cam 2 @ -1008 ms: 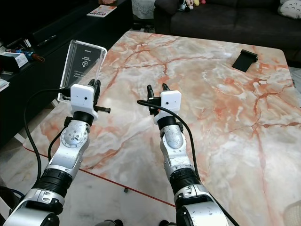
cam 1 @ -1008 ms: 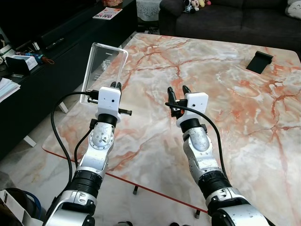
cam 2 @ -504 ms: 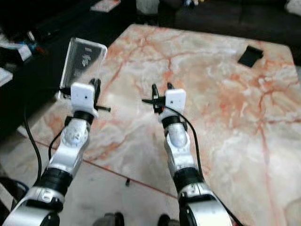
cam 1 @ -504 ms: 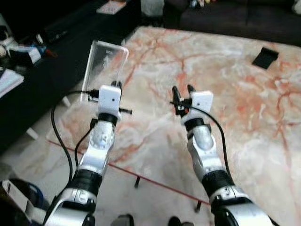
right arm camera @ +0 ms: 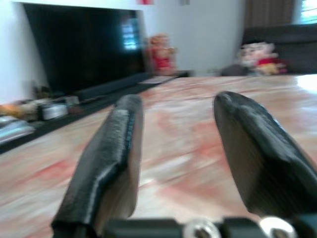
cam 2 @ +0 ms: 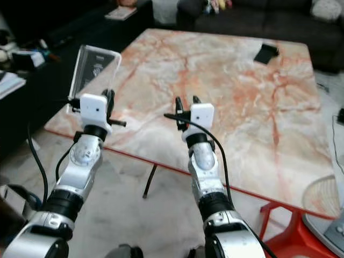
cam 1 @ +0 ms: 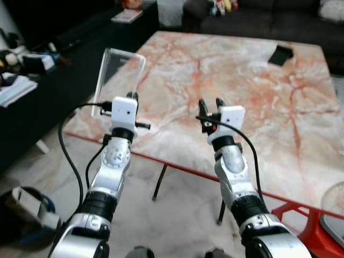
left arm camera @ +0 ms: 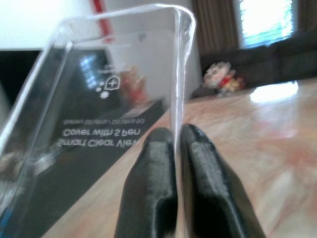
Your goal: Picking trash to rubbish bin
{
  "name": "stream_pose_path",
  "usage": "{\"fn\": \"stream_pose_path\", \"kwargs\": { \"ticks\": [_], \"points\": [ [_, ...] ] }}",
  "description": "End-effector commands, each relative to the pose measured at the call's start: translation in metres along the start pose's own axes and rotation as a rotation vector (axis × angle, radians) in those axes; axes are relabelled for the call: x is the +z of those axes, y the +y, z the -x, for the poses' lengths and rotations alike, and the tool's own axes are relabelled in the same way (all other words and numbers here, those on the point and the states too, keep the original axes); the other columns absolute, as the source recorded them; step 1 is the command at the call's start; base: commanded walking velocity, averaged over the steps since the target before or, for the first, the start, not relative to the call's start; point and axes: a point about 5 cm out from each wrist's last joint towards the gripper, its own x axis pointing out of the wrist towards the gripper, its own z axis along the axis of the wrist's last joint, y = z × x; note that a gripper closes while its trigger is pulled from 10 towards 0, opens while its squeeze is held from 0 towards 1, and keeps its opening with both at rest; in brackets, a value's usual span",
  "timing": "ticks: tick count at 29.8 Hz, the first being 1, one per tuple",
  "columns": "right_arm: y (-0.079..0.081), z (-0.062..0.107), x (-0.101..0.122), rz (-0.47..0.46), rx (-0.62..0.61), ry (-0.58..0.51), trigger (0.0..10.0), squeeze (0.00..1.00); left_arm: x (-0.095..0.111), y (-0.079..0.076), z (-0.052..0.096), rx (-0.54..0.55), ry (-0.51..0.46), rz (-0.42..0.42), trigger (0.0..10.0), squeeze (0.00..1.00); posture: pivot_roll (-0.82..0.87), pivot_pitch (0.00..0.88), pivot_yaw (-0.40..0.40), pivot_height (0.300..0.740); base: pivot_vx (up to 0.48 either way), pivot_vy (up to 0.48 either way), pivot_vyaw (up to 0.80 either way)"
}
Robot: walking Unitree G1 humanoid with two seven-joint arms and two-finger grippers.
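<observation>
The clear plastic phone-case package (cam 1: 119,76) is held upright in the air by the left gripper (left arm camera: 174,144), whose two black fingers are pressed together on its right edge (printed words such as "Smart Clear View" can be read through the plastic in the left wrist view). It is carried above the left corner of the marble coffee table (cam 1: 258,80), not resting on it.

Compared with one second ago, much more floor and the red table edge are seen below the arms, so the camera was moved back: it is judged that the robot is stepping away from the table with the trash.

The right gripper (right arm camera: 173,148) is spread and empty, raised over the near table edge. A black stand (cam 1: 281,54) lies at the far side.

No rubbish bin can be identified with certainty.
</observation>
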Motion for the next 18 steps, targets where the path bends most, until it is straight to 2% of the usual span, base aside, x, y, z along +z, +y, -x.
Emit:
{"fn": "stream_pose_path", "kwargs": {
  "ticks": [1,18],
  "points": [
    [0.0029,0.001,-0.0016,-0.006,0.006,0.007,10.0,0.0,-0.001,0.0007,0.0003,0.005,0.007,0.002,10.0,0.0,0.12,0.107,0.049,0.74,-0.274,0.0,0.0],
    [0.0031,0.0015,-0.0041,-0.007,0.014,0.019,10.0,0.0,-0.0016,0.0019,0.0002,0.008,0.009,0.001,10.0,0.0,0.12,0.116,0.044,0.74,-0.274,0.0,0.0]
  ]
}}
